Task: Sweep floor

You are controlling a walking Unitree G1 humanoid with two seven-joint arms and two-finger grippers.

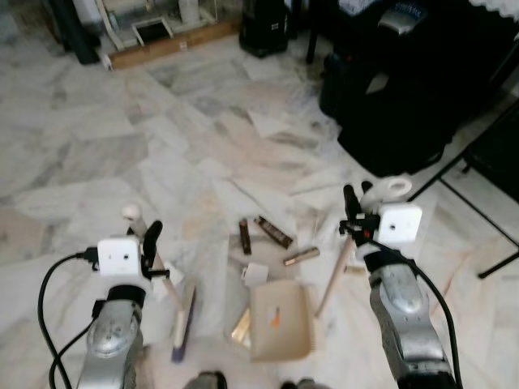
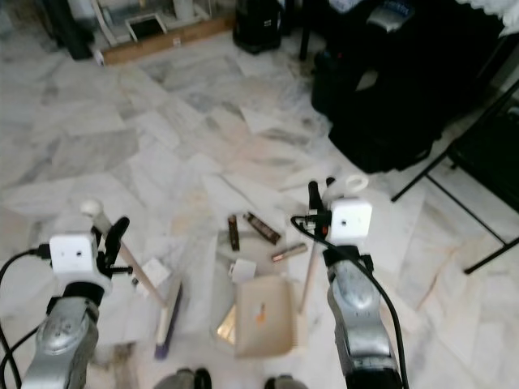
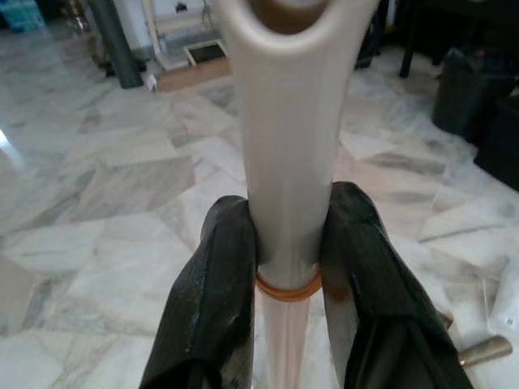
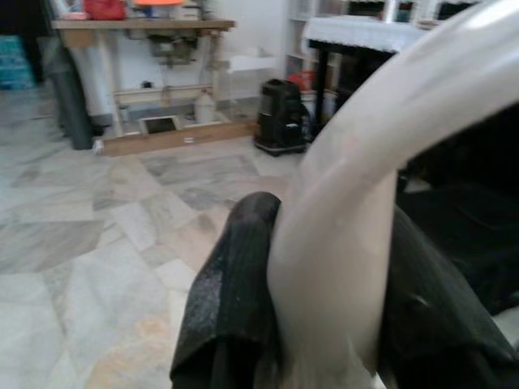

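**Broom and dustpan held over scattered litter**

The left gripper (image 1: 151,243) is clamping the cream handle of the broom (image 1: 183,316), its fingers (image 3: 212,292) pressing on both sides just above an orange ring. The broom's long axis is slanting from the knob at the upper left down to the head at the lower right, where the flat wooden block with dark purple bristles is resting on the marble floor (image 1: 97,154), near the robot's feet.

The right gripper (image 1: 354,212) is closed around the pale looped handle of the dustpan (image 1: 281,320). Its wooden shaft is running down and leftward to the beige pan, which is lying flat on the floor with its mouth facing left — toward the broom.

Just beyond the pan, a white cap (image 1: 255,274), two dark brown tubes (image 1: 273,231) and a bronze tube (image 1: 301,256) are lying on the marble floor.

The head views are showing the whole layout; the wrist views are showing the grips up close — smooth glossy plastic between matte, dusty black fingers (image 4: 235,300). The right wrist view is also taking in a wooden workbench (image 4: 138,32) at the far wall, while black bags (image 1: 405,89) are sitting to the right.
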